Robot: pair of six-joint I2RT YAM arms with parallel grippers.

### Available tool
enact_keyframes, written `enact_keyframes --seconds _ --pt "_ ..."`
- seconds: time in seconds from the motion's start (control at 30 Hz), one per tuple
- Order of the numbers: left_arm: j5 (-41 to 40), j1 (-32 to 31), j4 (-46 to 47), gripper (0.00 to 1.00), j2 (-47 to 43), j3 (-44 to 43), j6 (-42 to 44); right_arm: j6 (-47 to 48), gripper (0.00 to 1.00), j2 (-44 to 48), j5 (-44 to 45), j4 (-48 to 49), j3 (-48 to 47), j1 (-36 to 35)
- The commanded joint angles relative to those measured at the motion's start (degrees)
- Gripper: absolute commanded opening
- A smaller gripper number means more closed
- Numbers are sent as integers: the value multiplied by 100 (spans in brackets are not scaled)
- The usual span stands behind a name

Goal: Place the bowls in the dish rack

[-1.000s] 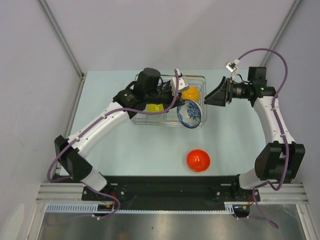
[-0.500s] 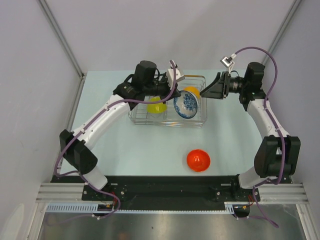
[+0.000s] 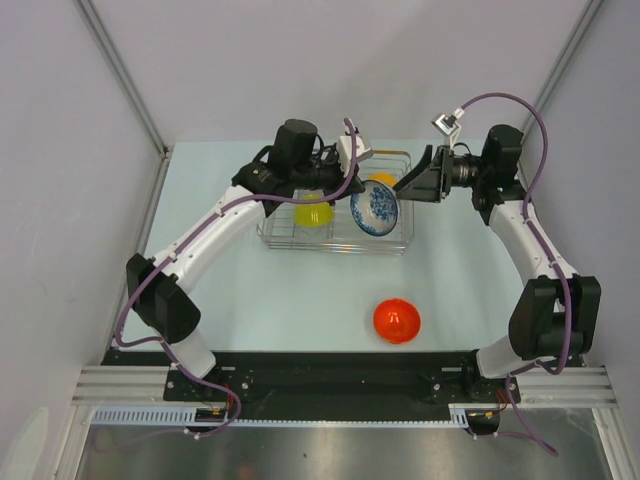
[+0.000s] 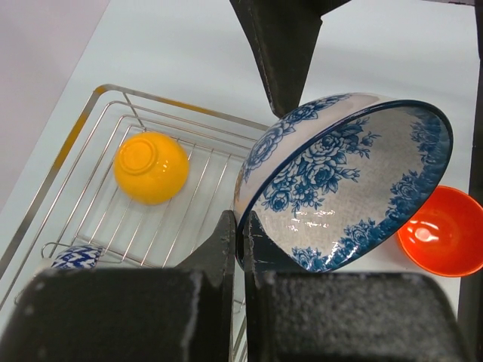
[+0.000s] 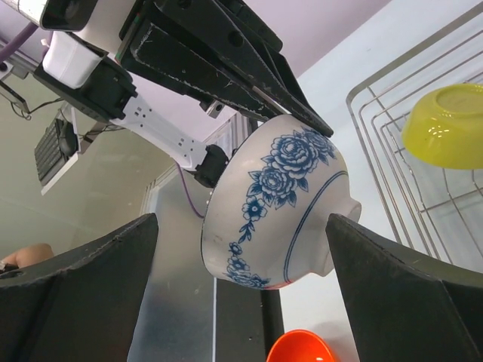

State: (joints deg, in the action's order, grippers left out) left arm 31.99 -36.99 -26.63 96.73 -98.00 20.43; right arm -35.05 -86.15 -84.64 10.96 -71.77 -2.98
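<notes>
Pale blue table [image 3: 250, 290], grey walls. Upper centre: dish rack [image 3: 275, 232], holding lime-yellow bowl [image 3: 313, 212] and orange bowl [image 3: 381, 181]. Over its right end: white-and-blue bowl [image 3: 377, 208], tilted, rim clamped by left gripper [image 4: 240, 234]; carried up-frame since a second ago. Beside it: right gripper [image 3: 410, 185], jaws wide apart, now nearer. Lower centre: red bowl [image 3: 396, 320], on the table, unmoved.

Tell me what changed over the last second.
The left gripper, shut on the rim of the blue-patterned bowl throughout, carried it toward the back of the table, over the right end of the dish rack. The right gripper, jaws open, moved left and now flanks that bowl. The red bowl on the table, and the orange bowl and lime-yellow bowl in the rack, stayed put.
</notes>
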Motion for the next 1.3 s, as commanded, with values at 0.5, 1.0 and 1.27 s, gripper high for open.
enact_keyframes --seconds 0.5,1.0,1.27 --pt "326 -19 317 0 -251 -563 -92 3259 100 -323 923 -3838 -628 -220" --pt "238 17 360 0 -31 -536 32 2565 100 107 642 -3242 -400 -361" --pt "273 17 404 0 -49 -448 5 1642 100 371 589 -2125 -215 -299"
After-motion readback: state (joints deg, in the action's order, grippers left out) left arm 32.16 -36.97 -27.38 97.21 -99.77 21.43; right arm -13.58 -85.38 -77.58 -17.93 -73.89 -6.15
